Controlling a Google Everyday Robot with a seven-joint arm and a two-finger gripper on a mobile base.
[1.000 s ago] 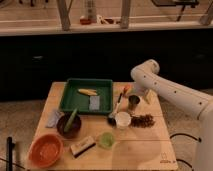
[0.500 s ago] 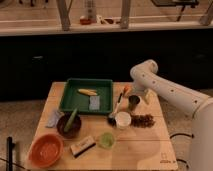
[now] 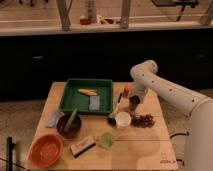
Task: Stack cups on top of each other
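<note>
Your gripper [image 3: 134, 96] sits over the dark grey metallic tumbler [image 3: 133, 105], just beside the round white cup [image 3: 122, 120]; whether it grips, you cannot tell. A tilted, off-centre lowering could topple both.

My gripper [image 3: 134, 97] is hanging just right of frame centre, right above the dark grey tumbler [image 3: 133, 106]. The white cup [image 3: 123, 120] is sitting just below-left of it on the table [image 3: 145, 147], green tray [image 3: 73, 101] further left.
</note>
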